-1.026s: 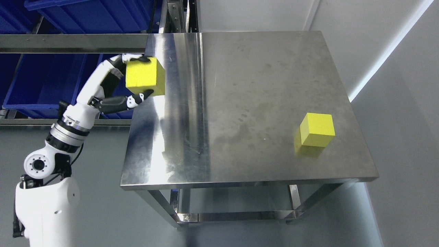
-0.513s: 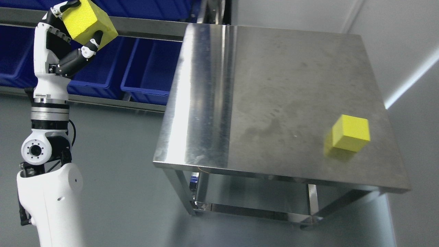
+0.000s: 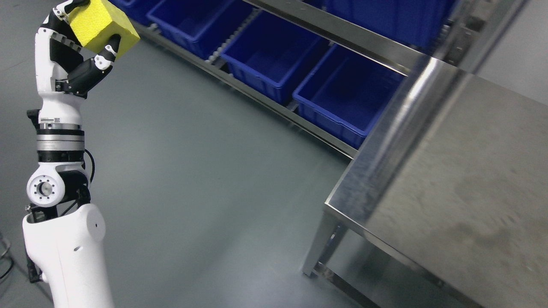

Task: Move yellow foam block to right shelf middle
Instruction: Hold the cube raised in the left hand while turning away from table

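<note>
A yellow foam block (image 3: 102,26) is held high at the upper left of the head view, tilted, with my left hand (image 3: 87,38) shut on it. The thumb presses its lower right face and the fingers wrap over its top left corner. The white left arm (image 3: 60,141) rises straight up from the bottom left. Behind, a metal shelf rack (image 3: 342,40) runs diagonally across the top. My right hand is out of view.
Several blue bins (image 3: 274,55) sit in the rack's lower row, one (image 3: 346,92) right beside the steel table (image 3: 462,184) at the right. A table leg (image 3: 319,244) stands on the grey floor (image 3: 201,171) in the middle.
The whole picture has swung left, so the camera turned: the table slid to the right edge and its second yellow block left the view. The left hand still holds the block aloft.
</note>
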